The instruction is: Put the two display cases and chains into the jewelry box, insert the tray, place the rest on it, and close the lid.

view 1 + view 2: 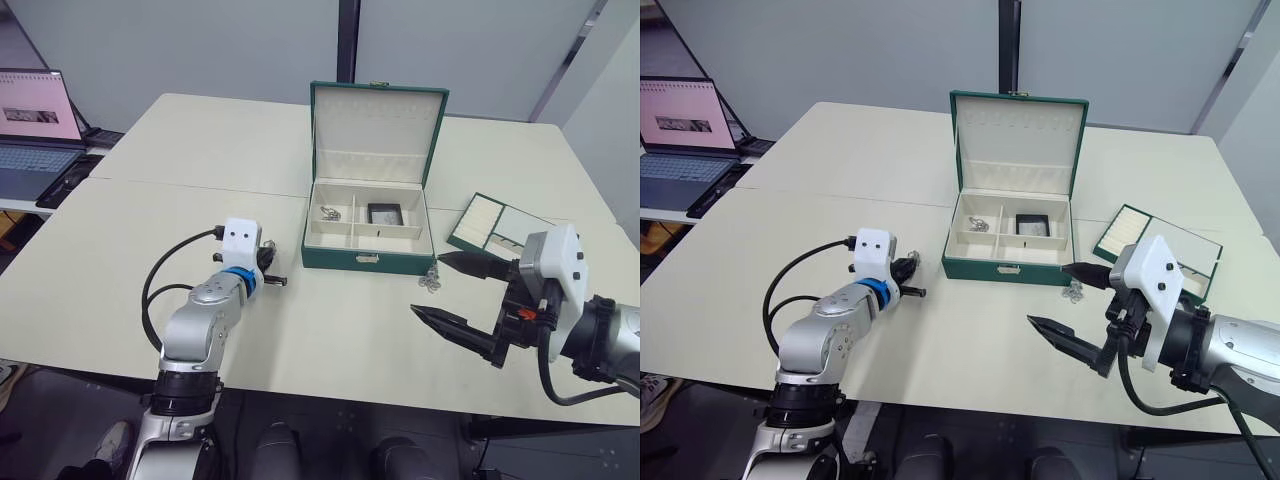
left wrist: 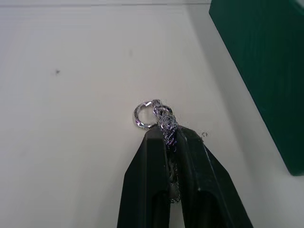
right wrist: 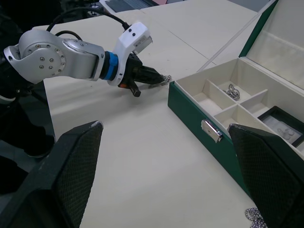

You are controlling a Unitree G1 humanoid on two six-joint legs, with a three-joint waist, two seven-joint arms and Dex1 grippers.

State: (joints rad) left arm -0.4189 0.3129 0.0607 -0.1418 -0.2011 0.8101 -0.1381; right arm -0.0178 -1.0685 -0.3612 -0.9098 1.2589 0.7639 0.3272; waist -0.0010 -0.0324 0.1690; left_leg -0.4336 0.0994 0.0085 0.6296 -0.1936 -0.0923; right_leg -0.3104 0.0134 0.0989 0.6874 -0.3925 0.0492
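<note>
Looking by view, we note:
Head view: our right gripper (image 1: pixel 452 292) gapes wide beside a loose chain (image 1: pixel 430 280) at the jewelry box (image 1: pixel 367 256) front.
Left wrist: our left gripper (image 2: pixel 167 137) pinches a second chain (image 2: pixel 164 121) above the table (image 2: pixel 71 142).
Right wrist: one display case (image 3: pixel 285 127) and a third chain (image 3: pixel 232 91) lie in box compartments.

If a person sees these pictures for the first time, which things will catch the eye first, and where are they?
The open dark green jewelry box stands mid-table, its lid upright, with a chain and a display case already inside. To its left, the left gripper pinches a silver chain just above the table. On the right, the right gripper hangs wide open near another chain lying by the box's front corner.
</note>
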